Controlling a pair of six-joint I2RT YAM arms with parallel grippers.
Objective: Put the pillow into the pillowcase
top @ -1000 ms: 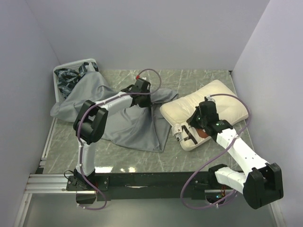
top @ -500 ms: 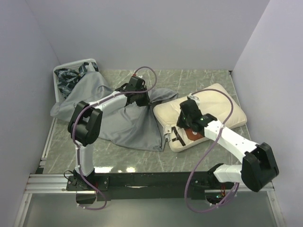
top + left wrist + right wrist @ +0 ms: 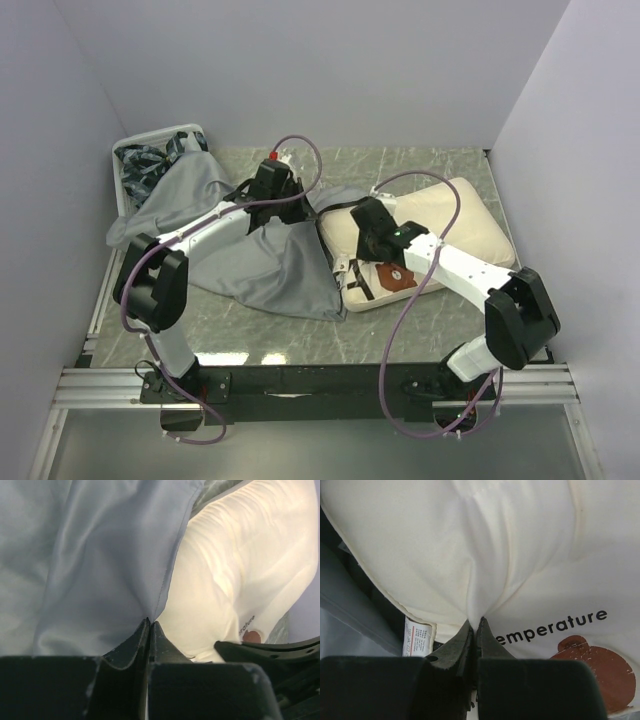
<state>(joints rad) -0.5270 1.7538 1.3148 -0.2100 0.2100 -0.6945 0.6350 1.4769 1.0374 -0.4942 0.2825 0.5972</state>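
Near edge: a bare strip of grey-green marble counter [image 3: 300, 335] runs in front of both items, so there's free room there. The large limp grey cloth pillowcase [image 3: 260, 270] is spread over left-centre. Its near corner ends just beside the cream-white soft rectangular pillow [image 3: 480, 225]. The pillow lies flat on the right half, bear print and black text facing up. As far as the top view shows, the pillow is outside the pillowcase, with its left end touching the grey cloth.

Right gripper [image 3: 474, 621]: jaws closed to a sliver, pinching a fold of pillow cover just above the text (white care label [image 3: 417, 637] at the seam, lower left). From above, the right arm covers part of the print. There's a dark gap between pillow edge and grey cloth on the wrist view's left; can't tell what's in it.

Left gripper [image 3: 149, 622]: jaws pressed together on the pillowcase hem, pillow right beside it. Can't tell if that's one layer or both, and the pillowcase mouth isn't resolvable. In the top view the fingertips show at the hem.

Far side: the pillow's far-right corner is near the right wall, little margin. The pillowcase's far-left part drapes onto a white basket [image 3: 155, 135] holding dark patterned cloths [image 3: 145, 170] in the far-left corner. A bare counter strip runs along the back wall.
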